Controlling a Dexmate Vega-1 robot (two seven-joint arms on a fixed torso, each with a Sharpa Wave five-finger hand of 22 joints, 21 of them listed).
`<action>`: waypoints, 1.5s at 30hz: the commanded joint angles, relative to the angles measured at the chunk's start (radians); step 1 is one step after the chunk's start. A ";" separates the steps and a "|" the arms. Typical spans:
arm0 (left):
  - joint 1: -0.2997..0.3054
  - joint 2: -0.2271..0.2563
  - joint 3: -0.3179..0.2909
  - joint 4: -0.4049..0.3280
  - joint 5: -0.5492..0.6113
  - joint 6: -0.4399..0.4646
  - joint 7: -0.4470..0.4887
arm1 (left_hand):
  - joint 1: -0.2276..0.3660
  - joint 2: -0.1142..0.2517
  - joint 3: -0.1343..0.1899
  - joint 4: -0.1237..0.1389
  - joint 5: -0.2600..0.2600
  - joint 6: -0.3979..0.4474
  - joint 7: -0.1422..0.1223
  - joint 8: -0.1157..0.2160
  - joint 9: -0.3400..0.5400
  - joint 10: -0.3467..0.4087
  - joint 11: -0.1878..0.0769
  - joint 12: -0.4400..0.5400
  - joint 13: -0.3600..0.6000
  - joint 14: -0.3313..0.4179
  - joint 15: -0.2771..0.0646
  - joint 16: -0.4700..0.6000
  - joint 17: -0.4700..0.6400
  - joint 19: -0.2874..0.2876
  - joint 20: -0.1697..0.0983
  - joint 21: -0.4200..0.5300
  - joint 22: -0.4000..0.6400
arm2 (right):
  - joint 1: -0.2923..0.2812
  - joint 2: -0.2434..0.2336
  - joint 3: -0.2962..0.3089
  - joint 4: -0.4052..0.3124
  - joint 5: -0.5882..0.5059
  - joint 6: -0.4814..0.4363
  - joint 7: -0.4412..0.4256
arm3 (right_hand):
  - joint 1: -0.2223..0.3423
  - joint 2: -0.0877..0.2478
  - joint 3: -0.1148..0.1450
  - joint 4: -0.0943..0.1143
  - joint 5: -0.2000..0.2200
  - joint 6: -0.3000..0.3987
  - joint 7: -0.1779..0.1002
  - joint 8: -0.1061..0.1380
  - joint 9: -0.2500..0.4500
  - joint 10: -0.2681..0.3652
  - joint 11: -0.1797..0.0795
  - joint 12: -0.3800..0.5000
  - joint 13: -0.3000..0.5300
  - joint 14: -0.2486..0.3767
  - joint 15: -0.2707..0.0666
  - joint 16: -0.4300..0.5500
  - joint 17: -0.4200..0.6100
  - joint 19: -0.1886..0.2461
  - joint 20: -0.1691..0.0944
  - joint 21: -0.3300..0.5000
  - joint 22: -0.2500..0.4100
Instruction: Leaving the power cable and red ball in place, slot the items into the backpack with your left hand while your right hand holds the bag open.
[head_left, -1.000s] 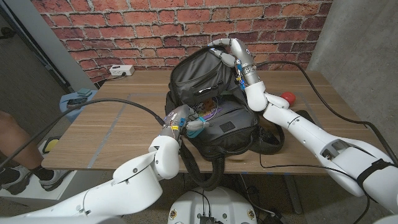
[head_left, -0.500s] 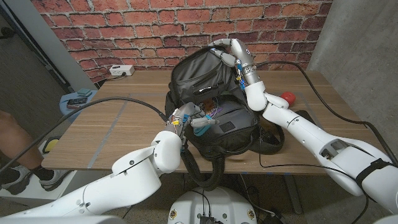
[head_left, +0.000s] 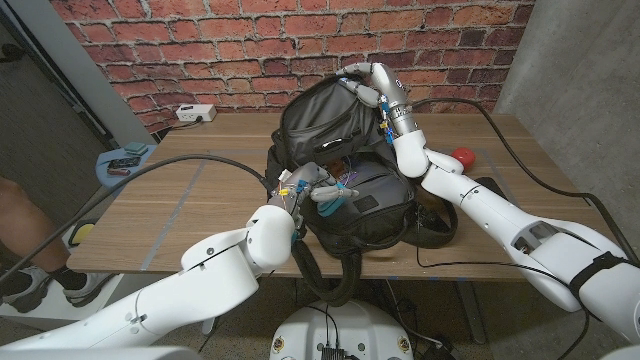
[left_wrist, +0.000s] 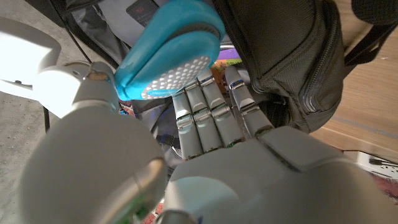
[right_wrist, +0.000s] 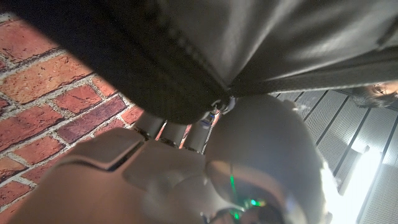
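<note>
Backpack (head_left: 345, 150): black, on the wooden table (head_left: 180, 215), mouth agape.
Right hand (head_left: 368, 82): grips the bag's top rim, lifting it.
Left hand (head_left: 305, 185): at the opening, holds a blue object (left_wrist: 168, 50).
Red ball (head_left: 462, 156): beside the bag.

Both arms glossy white, rounded shells, bulbous elbow and wrist housings. Right arm (head_left: 520, 235): grey inset panel on forearm, black band near the shoulder. Left hand (head_left: 300, 187) and right hand (head_left: 375, 88): silver-grey segmented metal fingers (left_wrist: 214, 112), coloured wiring at wrists. Thick black cable (head_left: 150, 170) along left arm (head_left: 190, 290); another along the right.
</note>
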 joint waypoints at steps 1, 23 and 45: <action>0.010 0.025 -0.048 -0.010 -0.084 -0.033 -0.041 | 0.137 0.144 -0.005 0.004 0.008 -0.001 0.001 0.000 0.006 0.006 0.001 0.000 0.003 0.000 0.007 -0.007 0.003 -0.004 -0.002 0.005 0.001 | 0.007 0.010 -0.006 0.018 0.015 -0.007 0.006 | 0.006 0.010 0.000 0.001 0.006 0.008 0.000 0.002 0.006 0.008 0.001 -0.001 0.003 0.009 -0.115 -0.002 0.002 -0.003 -0.076 -0.005 0.003; 0.001 0.018 -0.053 0.059 -0.086 -0.159 0.006 | 0.142 0.148 -0.003 0.001 0.009 0.000 0.002 -0.001 0.007 0.004 0.003 -0.004 0.007 -0.001 0.006 -0.009 0.004 -0.006 -0.001 0.011 0.000 | -0.026 0.005 0.008 -0.019 0.052 -0.048 0.022 | 0.008 0.010 0.000 0.001 0.006 0.007 0.000 0.000 0.007 0.009 0.002 -0.004 0.003 0.010 -0.115 -0.002 0.004 -0.008 -0.075 -0.007 0.002; -0.042 -0.086 0.017 0.198 0.003 -0.254 -0.008 | 0.143 0.151 -0.003 0.001 0.010 0.002 -0.003 0.001 0.011 0.004 -0.003 -0.010 0.008 -0.004 0.003 -0.013 0.006 -0.008 -0.007 0.019 -0.001 | -0.051 -0.005 0.026 -0.033 0.072 -0.039 0.031 | 0.008 0.010 -0.001 0.001 0.006 0.009 -0.001 -0.001 0.007 0.009 0.001 -0.006 0.004 0.010 -0.115 -0.003 0.005 -0.009 -0.075 -0.007 0.002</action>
